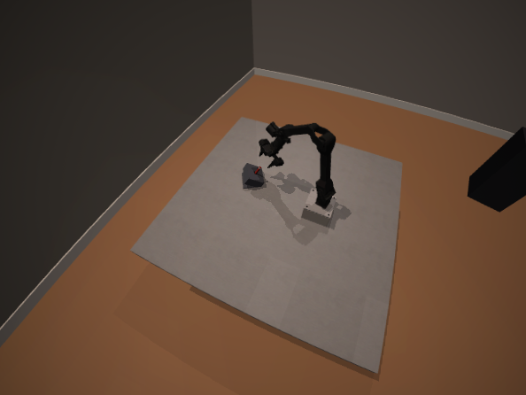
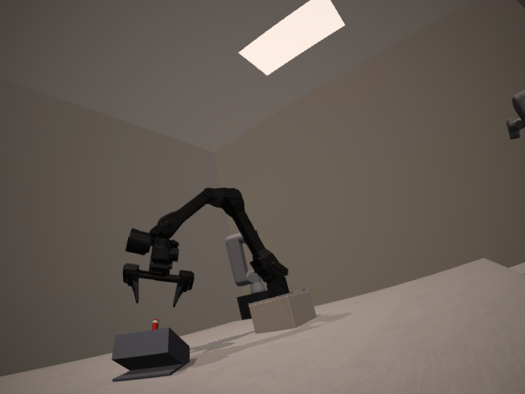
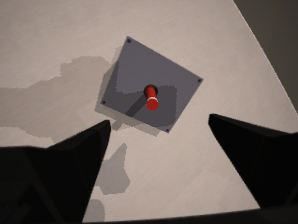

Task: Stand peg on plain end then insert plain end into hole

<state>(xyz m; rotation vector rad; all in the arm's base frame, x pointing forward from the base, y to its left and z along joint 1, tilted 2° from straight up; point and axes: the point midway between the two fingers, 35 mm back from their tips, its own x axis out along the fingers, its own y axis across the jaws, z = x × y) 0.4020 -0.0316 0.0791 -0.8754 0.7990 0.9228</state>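
Red all along but for a white band near its outer end, the round peg (image 1: 258, 170) (image 2: 155, 324) (image 3: 152, 98) stands in the hole of the dark grey sloped panel (image 1: 251, 173) (image 2: 142, 346) (image 3: 145, 65), banded end out. We see the panel's block resting on the pale grey table (image 1: 283, 274) (image 2: 353, 344) (image 3: 45, 30). Our black two-fingered tool (image 1: 268, 161) (image 2: 155, 305) (image 3: 160, 121) is released, its fingers spread wide, and hangs above the peg, apart from it. We cannot tell whether the peg touches the hole's bottom.
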